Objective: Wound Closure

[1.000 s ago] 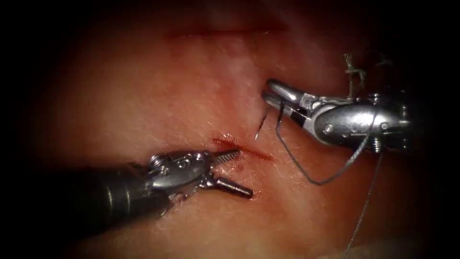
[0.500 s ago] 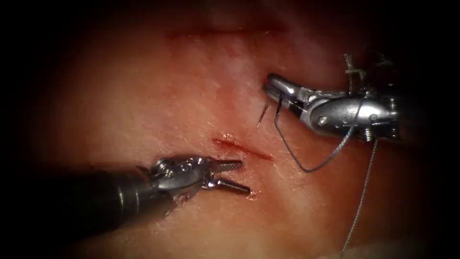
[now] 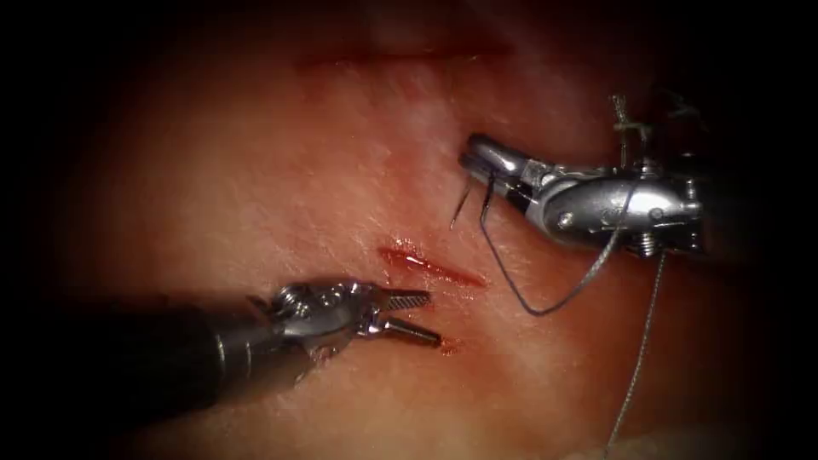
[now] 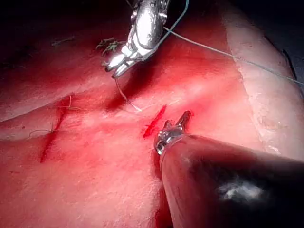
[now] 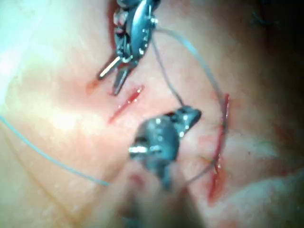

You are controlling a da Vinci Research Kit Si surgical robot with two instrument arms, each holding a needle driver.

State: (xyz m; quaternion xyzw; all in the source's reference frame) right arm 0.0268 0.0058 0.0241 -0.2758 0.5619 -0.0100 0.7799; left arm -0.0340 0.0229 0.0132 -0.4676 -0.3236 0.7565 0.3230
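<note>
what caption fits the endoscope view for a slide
Right tool holds the curved steel needle above the tissue; open left tool beside the short red cut.

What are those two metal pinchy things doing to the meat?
They are stitching a small cut in the tissue. The right tool grips the curved needle near its middle, above the tissue and right of the cut, thread trailing behind. The left tool holds nothing, jaws open beside the cut.

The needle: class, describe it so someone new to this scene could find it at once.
Start at the tissue and find the short red cut. Above and right of it, the right tool grips the needle, its point hanging above the tissue. Unlike the long looping thread, it is short, stiff and curved.
</note>
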